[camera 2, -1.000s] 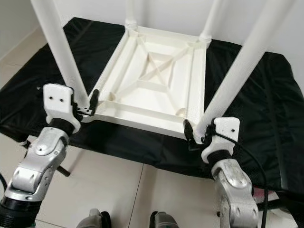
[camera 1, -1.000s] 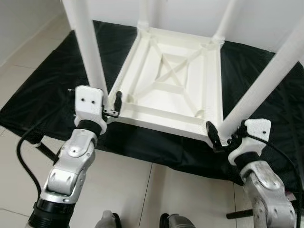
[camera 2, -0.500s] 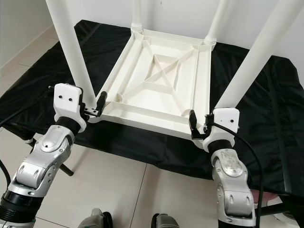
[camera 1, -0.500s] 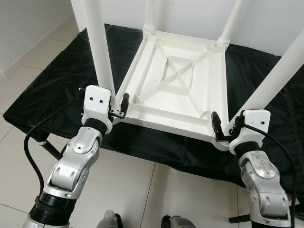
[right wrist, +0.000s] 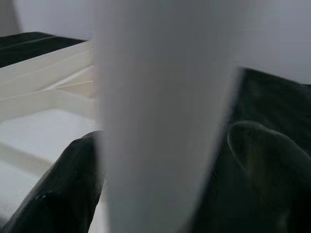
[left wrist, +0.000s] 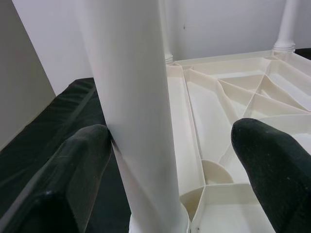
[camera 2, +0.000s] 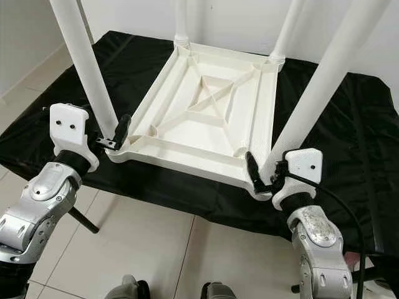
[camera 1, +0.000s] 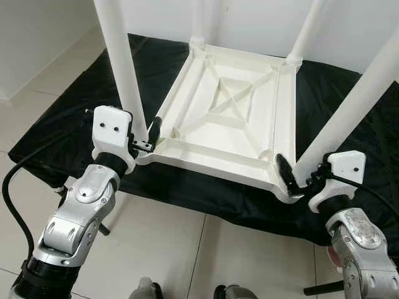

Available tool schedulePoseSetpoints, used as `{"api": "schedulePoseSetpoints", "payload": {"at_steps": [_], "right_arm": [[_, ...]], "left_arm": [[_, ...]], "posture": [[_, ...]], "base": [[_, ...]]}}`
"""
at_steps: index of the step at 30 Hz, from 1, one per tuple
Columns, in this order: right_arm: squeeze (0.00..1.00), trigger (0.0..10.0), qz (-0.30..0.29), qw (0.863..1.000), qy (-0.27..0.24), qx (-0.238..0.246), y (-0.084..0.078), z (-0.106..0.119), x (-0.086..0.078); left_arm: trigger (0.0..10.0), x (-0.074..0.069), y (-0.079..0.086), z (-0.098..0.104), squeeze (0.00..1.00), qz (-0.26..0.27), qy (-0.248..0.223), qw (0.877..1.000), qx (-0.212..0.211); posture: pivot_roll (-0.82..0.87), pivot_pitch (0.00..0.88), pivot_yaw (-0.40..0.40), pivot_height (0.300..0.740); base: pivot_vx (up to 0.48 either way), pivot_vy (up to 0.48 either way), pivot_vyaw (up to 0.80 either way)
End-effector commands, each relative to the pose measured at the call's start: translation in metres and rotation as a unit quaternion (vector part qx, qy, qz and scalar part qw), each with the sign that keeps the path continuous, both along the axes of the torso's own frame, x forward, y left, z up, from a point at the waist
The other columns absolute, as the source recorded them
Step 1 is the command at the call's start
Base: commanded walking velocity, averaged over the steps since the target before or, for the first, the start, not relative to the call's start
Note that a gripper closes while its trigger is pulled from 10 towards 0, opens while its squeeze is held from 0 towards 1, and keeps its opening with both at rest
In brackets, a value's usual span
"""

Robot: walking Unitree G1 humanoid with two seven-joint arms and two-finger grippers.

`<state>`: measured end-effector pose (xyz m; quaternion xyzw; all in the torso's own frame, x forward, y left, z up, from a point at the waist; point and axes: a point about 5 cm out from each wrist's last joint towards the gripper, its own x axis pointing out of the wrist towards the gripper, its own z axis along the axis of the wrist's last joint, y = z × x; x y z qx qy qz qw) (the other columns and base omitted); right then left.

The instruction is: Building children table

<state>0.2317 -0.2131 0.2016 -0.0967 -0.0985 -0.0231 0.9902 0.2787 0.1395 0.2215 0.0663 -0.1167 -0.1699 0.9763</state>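
Left hand (camera 1: 148,138) — table leg (camera 1: 121,68), black cloth (camera 1: 75,106) beneath

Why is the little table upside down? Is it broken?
Not broken. The white table lies top-down on the black cloth, all four legs sticking up. The left gripper and right gripper each straddle a near leg. Nothing looks cracked or bent.

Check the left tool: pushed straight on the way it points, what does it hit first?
Most likely the near-left table leg. In the left wrist view it stands between the left tool's open fingers, nearer one finger. Beyond lies the upturned tabletop's ribbed underside. Depth is unclear.
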Motion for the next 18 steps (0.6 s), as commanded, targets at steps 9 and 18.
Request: {"api": "schedulePoseSetpoints", "payload": {"at_steps": [9,18], "right_arm": [[0.0,10.0,-0.076,0.996,0.042,0.021,-0.006,-0.029,-0.023],[0.0,10.0,0.028,0.997,0.073,0.001,0.021,-0.042,-0.058]], "left_arm": [[10.0,-0.024,-0.008,-0.015,0.0,-0.139,0.05,0.988,0.037],[10.0,-0.027,0.001,-0.047,0.0,-0.037,0.103,0.993,0.035]], "posture": [[-0.08,0.096,0.015,0.74],[-0.1,0.106,0.023,0.74]], "base": [[0.0,0.0,0.0],[0.0,0.0,0.0]]}}
